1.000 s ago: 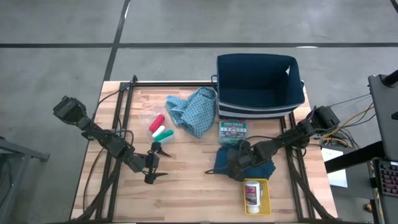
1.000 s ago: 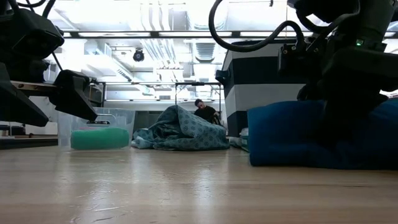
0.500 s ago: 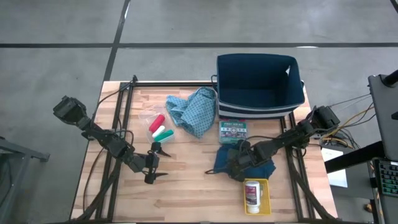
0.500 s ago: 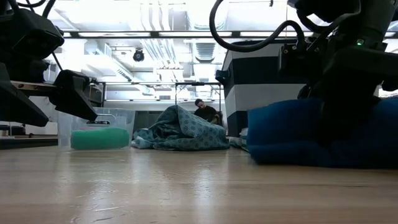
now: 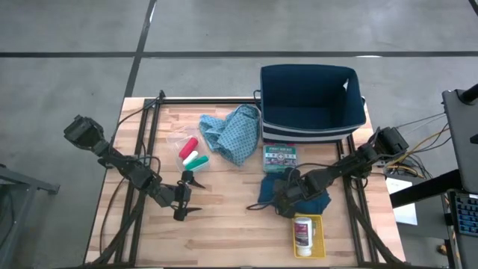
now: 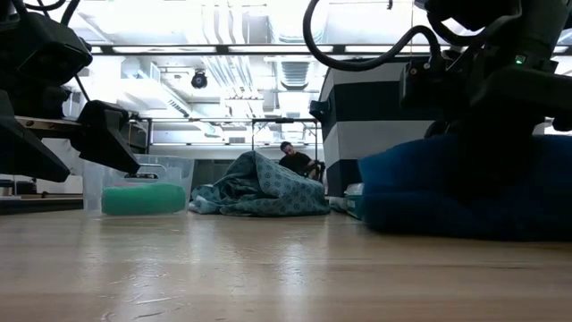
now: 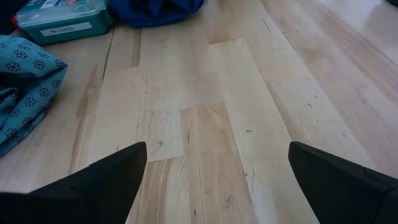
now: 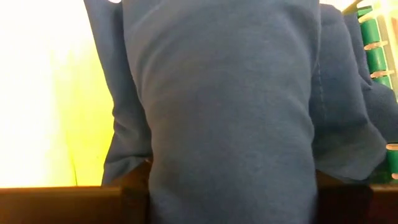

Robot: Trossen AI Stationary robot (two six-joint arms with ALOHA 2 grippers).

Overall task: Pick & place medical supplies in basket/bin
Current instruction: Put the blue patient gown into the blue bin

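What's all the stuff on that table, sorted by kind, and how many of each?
Cloths: 2, light-blue patterned cloth, dark teal cloth
Small cylinders: 3, red, white, green
White pill bottle: 1
Green box: 1
Navy basket: 1
Yellow basket: 1
Clear plastic bin: 1
Total: 10

**Legible markings: one**

Green-lidded box (image 5: 281,157): printed lid label, reads "FIRST AID KIT".
White pill bottle (image 5: 303,232): red-and-dark label, unreadable.
Box's side sticker (image 7: 57,28): faint print, illegible.
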